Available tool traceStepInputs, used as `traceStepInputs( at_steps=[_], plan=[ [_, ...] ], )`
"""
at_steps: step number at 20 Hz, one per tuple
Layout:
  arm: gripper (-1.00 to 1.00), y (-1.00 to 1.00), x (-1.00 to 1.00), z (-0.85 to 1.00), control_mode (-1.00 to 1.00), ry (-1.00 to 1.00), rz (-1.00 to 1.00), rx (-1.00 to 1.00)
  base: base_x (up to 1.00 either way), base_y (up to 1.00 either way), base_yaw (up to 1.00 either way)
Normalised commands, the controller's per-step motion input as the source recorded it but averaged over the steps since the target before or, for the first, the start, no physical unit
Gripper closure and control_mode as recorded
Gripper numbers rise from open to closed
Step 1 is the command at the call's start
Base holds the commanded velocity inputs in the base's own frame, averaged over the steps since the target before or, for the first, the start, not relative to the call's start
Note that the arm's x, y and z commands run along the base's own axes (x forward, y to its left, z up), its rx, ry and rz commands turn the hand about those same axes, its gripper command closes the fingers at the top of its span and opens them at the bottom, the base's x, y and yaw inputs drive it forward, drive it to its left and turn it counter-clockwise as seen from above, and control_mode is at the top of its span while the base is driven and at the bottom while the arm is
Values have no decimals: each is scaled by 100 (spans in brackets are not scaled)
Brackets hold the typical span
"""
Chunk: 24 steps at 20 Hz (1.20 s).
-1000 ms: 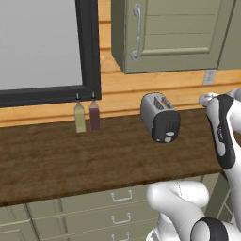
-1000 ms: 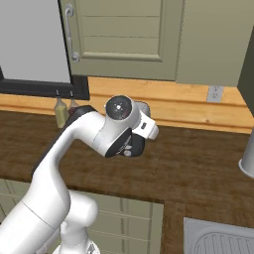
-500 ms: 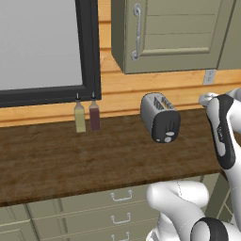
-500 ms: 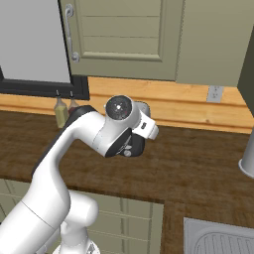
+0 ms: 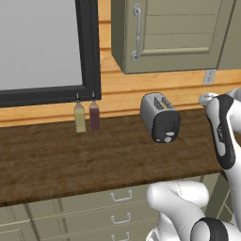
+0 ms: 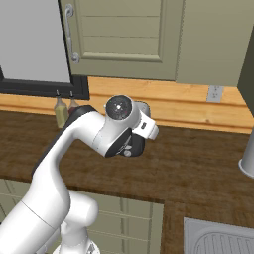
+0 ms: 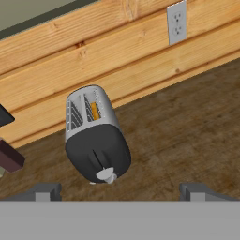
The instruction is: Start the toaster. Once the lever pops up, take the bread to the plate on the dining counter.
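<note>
The silver-grey toaster (image 5: 159, 115) stands on the dark wood worktop against the wooden wall, its black end panel (image 7: 99, 154) turned toward me with the light round knob (image 7: 107, 175) at its bottom. A golden strip of the bread (image 7: 95, 111) shows inside one slot. The lever is a light grey tab on the panel just above the knob (image 7: 96, 158). My gripper (image 7: 119, 192) hovers short of the toaster, open, its fingertips (image 7: 44, 192) spread wide with nothing between them. The arm covers most of the toaster in the right base view. The plate and the dining counter are out of view.
Two small bottles (image 5: 80, 117) (image 5: 94, 115) stand left of the toaster under a black-framed window. A wall cabinet (image 5: 174, 33) hangs above and an outlet (image 7: 177, 22) sits on the wall. A sink (image 6: 218, 238) and a grey vessel (image 6: 246, 159) lie to the right.
</note>
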Motion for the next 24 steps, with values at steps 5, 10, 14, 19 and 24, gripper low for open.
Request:
traceStepInputs(
  at_steps=[5, 10, 14, 19, 24],
  plan=[
    [-100, 0, 0, 0, -100, 0, 0, 0, 0, 0, 0],
    [-100, 0, 0, 0, -100, 0, 0, 0, 0, 0, 0],
    [-100, 0, 0, 0, -100, 0, 0, 0, 0, 0, 0],
    [-100, 0, 0, 0, -100, 0, 0, 0, 0, 0, 0],
    [-100, 0, 0, 0, -100, 0, 0, 0, 0, 0, 0]
  ],
)
